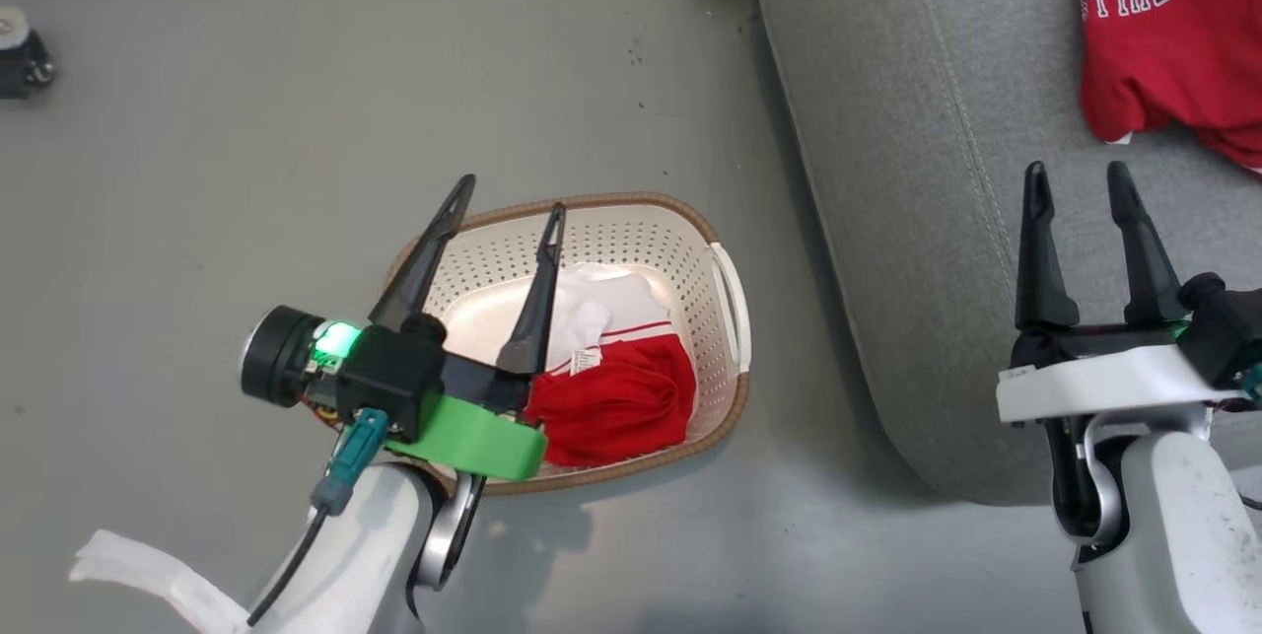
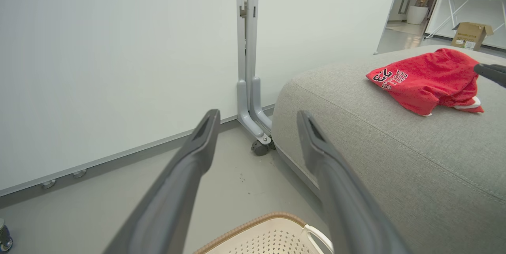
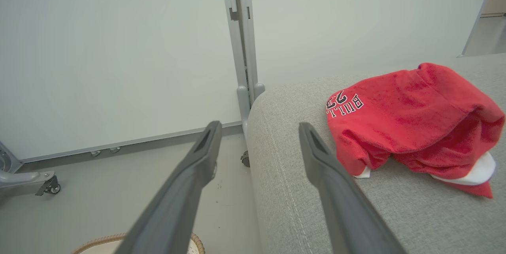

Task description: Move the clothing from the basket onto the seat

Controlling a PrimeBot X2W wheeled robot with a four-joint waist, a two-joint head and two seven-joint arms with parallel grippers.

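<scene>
The jersey [image 1: 1173, 33], cut off at the edge, lies on the seat [image 1: 907, 171] just beyond the right gripper [image 1: 1076, 171]. The left gripper [image 1: 513, 196] hides part of the basket [image 1: 631, 203] and the shorts [image 1: 616, 397] beneath it. Both grippers gape wide, empty.

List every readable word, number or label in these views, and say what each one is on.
"BULLS 23": lettering on the red jersey lying on the seat; it reads upside down in the head view.
White tag on the shorts in the basket: print too small to read.
Labels on the cardboard box: too small to read.
</scene>
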